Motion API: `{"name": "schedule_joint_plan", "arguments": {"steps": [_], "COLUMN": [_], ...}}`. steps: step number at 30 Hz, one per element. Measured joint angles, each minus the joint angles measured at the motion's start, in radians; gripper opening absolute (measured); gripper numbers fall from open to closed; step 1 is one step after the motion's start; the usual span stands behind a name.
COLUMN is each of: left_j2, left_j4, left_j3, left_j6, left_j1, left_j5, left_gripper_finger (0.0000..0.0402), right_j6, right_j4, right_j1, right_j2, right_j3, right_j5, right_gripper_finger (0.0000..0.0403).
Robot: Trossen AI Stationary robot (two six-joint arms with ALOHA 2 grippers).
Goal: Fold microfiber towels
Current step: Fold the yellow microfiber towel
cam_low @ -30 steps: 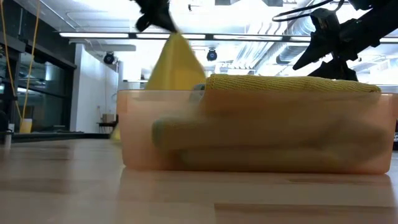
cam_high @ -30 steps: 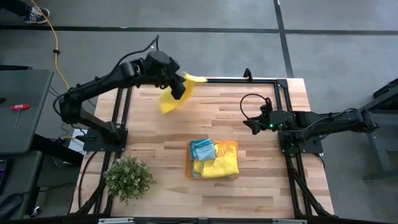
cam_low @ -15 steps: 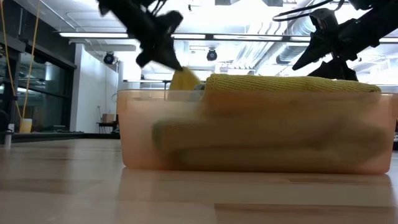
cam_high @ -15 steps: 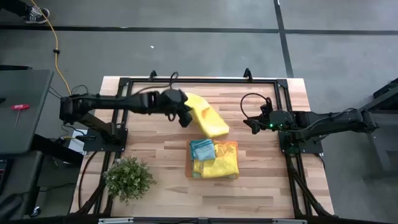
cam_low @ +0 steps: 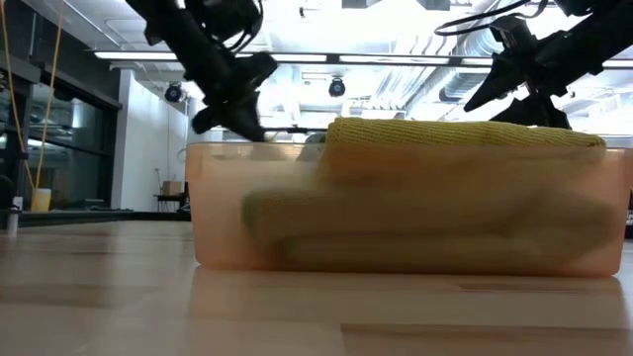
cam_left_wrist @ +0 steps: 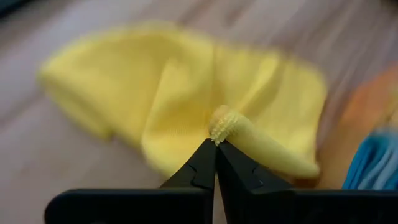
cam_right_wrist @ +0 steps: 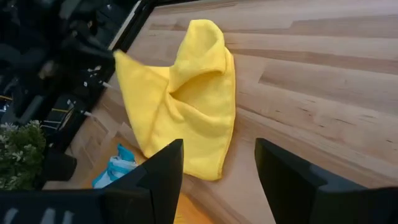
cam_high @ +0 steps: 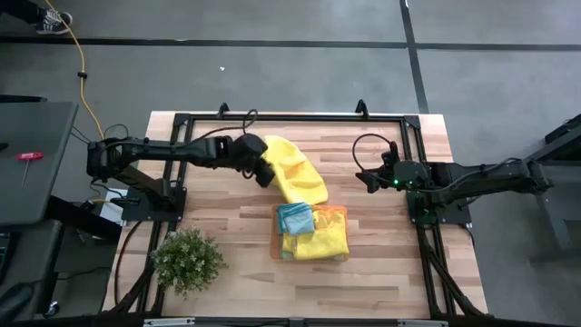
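A bright yellow microfiber towel (cam_high: pixel 295 170) lies crumpled on the wood table, just beyond the orange tray (cam_high: pixel 341 211), which holds folded yellow (cam_high: pixel 322 241) and light blue (cam_high: pixel 295 218) towels. My left gripper (cam_high: pixel 267 173) is shut on the loose towel at its left side. My right gripper (cam_high: pixel 370 180) is open and empty, to the right of the towel, above the table. The towel also shows in the right wrist view (cam_right_wrist: pixel 186 93). My left gripper pinches a small bunched fold of the yellow towel (cam_left_wrist: pixel 225 122) between its two fingertips, only at their free ends. The fingers come slanting down from the table's left. The rest of the towel lies slack and rumpled on the table beyond the fingers.
A small potted plant (cam_high: pixel 188 259) stands at the near left. A black frame (cam_high: pixel 300 116) runs around the table. Bare wood lies between the towel and my right gripper.
My left gripper has swung from high at the far left down and toward the table's middle, carrying the yellow towel. The towel hung below the fingers a second ago; now it lies spread and crumpled on the table by the tray.
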Motion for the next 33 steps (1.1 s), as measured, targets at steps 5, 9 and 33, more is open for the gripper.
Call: {"name": "schedule_joint_plan", "arguments": {"steps": [5,9,33], "left_j2": [0.000,0.000,0.137], "left_j4": [-0.249,-0.376,-0.038], "left_j3": [0.000,0.000,0.001], "left_j6": [-0.017,-0.018,0.007], "left_j1": [-0.011,-0.033,0.021], "left_j5": [0.027,0.024,0.300], "left_gripper_finger": [0.0031,0.0076,0.0217], "right_j6": [0.000,-0.002,0.018], "right_j4": [0.000,-0.001,-0.005], "right_j1": [0.000,0.000,0.000], "right_j2": [0.000,0.000,0.000], "right_j3": [0.000,0.000,0.000], "right_j5": [0.000,0.009,0.020], "right_gripper_finger": [0.0188,0.0188,0.0188]}}
